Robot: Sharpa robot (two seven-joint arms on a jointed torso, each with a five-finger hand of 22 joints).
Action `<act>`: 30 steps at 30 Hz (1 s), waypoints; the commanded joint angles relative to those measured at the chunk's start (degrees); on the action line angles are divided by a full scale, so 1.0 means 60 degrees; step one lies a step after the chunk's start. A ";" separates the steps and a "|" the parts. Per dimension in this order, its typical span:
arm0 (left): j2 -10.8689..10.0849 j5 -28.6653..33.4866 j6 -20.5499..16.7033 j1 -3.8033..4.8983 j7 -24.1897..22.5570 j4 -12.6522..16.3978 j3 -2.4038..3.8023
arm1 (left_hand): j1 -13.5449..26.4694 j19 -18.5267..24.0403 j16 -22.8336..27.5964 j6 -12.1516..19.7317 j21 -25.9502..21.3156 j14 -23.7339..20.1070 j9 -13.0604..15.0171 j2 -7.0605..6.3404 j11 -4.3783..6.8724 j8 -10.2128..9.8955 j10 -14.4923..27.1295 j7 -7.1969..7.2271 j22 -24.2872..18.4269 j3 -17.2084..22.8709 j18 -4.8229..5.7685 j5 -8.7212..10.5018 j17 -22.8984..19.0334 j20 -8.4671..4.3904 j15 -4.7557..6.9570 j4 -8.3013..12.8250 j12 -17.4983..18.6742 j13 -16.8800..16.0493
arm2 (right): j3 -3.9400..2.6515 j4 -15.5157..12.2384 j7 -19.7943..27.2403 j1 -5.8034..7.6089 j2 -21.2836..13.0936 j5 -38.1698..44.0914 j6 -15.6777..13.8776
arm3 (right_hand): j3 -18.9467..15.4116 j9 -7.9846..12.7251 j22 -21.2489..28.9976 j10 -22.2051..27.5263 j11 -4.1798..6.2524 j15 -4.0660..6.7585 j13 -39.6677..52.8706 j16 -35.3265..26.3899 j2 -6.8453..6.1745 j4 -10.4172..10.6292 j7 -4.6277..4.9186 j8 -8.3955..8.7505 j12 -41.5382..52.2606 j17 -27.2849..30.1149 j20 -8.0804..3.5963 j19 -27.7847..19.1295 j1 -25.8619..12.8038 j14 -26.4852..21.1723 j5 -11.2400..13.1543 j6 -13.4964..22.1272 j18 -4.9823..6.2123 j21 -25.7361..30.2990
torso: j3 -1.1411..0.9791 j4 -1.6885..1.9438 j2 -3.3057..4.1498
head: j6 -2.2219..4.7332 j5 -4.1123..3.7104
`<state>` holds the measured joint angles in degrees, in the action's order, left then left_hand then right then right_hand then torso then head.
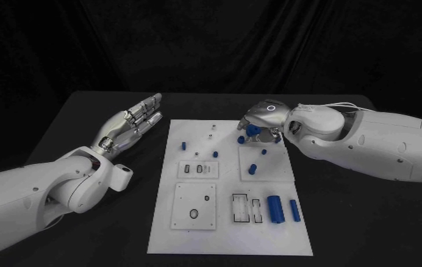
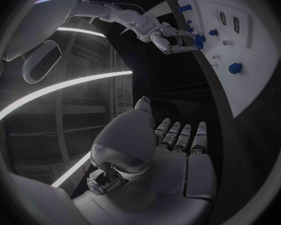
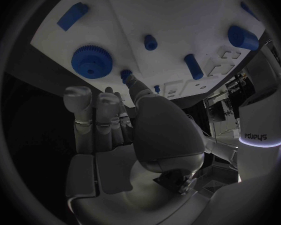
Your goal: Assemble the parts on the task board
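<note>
Right hand [image 1: 261,122] fingers [image 3: 133,80] touching small blue part [image 3: 125,74] beside gear [image 3: 92,61].

The only readable lettering is the word "sharpa", seen upside down on a white robot arm [image 3: 260,135] just above a glowing band in the right wrist view. Faint lettering in the left wrist view cannot be read.

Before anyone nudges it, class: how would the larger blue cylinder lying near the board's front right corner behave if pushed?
The larger blue cylinder lies on its side, so it would probably roll sideways. The task board looks smooth, so it may also slide. It looks rigid.
</note>
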<state>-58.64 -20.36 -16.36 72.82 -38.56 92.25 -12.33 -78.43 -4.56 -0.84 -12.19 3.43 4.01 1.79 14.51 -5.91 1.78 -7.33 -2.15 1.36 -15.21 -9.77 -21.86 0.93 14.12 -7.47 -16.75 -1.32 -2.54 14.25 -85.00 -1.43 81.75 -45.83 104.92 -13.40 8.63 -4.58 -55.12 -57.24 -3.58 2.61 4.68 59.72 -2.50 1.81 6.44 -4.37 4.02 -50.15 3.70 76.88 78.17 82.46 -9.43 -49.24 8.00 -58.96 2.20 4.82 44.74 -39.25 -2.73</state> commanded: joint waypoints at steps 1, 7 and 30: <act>0.0030 -0.0035 0.0223 0.0024 -0.0462 0.0021 0.0007 | -0.0121 0.0050 0.0000 -0.0058 -0.0029 -0.0064 0.0004 0.0033 0.0047 0.0040 0.0049 -0.0015 -0.0012 0.0062 -0.0112 -0.0071 -0.0015 0.0032 0.0008 0.0010 -0.0002 0.0011 | -0.0006 0.0035 0.0168 -0.0066 0.0013 0.0121 -0.0105 | 0.0067 0.0015 -0.0037 -0.0019 -0.0053 -0.0042 -0.0021 -0.0038 0.0008 -0.0006 0.0013 0.0046 -0.0049 0.0010 0.0003 -0.0053 0.0119 0.0031 -0.0090 -0.0091 -0.0151 -0.0075 | -0.0005 -0.0002 0.0012 | -0.0023 -0.0006; 0.0051 -0.0036 0.0284 0.0024 -0.0421 0.0000 0.0007 | -0.0162 0.0048 -0.0001 -0.0068 -0.0025 -0.0065 0.0003 0.0056 0.0037 0.0037 0.0060 -0.0031 -0.0011 0.0081 -0.0114 -0.0164 -0.0014 0.0037 0.0005 0.0020 -0.0004 0.0009 | -0.0007 0.0139 0.0326 -0.0177 0.0078 0.0121 -0.0131 | 0.0466 0.0083 -0.0323 -0.0177 -0.0141 -0.0102 -0.0136 -0.0018 0.0008 -0.0018 0.0088 0.0055 -0.0044 0.0018 0.0066 -0.0164 0.0235 0.0022 -0.0967 -0.0329 -0.0153 -0.0236 | -0.0009 0.0001 -0.0008 | -0.0066 0.0012; 0.0132 -0.0036 0.0470 0.0021 -0.0276 -0.0173 0.0006 | -0.0423 0.0011 -0.0004 -0.0150 0.0008 -0.0066 0.0012 0.0053 0.0062 0.0044 0.0082 -0.0163 0.0000 0.0167 -0.0116 -0.0528 -0.0013 0.0104 -0.0036 0.0055 -0.0005 -0.0002 | -0.0007 0.0463 0.0706 -0.0399 0.0338 -0.0015 -0.0303 | 0.1285 0.0115 -0.0699 -0.0443 -0.0163 -0.0128 -0.0160 0.0078 -0.0130 0.0314 0.0163 0.0084 -0.0049 -0.0036 0.0108 -0.0287 -0.0014 0.0009 -0.0556 -0.0644 -0.0155 -0.0381 | 0.0000 -0.0002 -0.0002 | -0.0127 -0.0008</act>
<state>-57.97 -20.45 -14.52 72.82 -38.58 91.19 -12.34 -80.60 -4.36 -0.84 -13.01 3.43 3.88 1.78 14.86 -5.73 1.78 -7.15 -2.97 1.37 -14.58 -9.76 -24.68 0.93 14.32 -7.61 -16.44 -1.31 -2.52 14.24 -82.32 2.25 79.53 -43.86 104.86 -13.99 16.06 -3.95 -59.26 -59.39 -4.50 2.19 3.77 60.13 -3.11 3.71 7.41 -4.18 3.94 -50.34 4.21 75.54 78.47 82.45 -12.96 -52.66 8.01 -60.95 2.16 4.81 44.71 -39.96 -2.72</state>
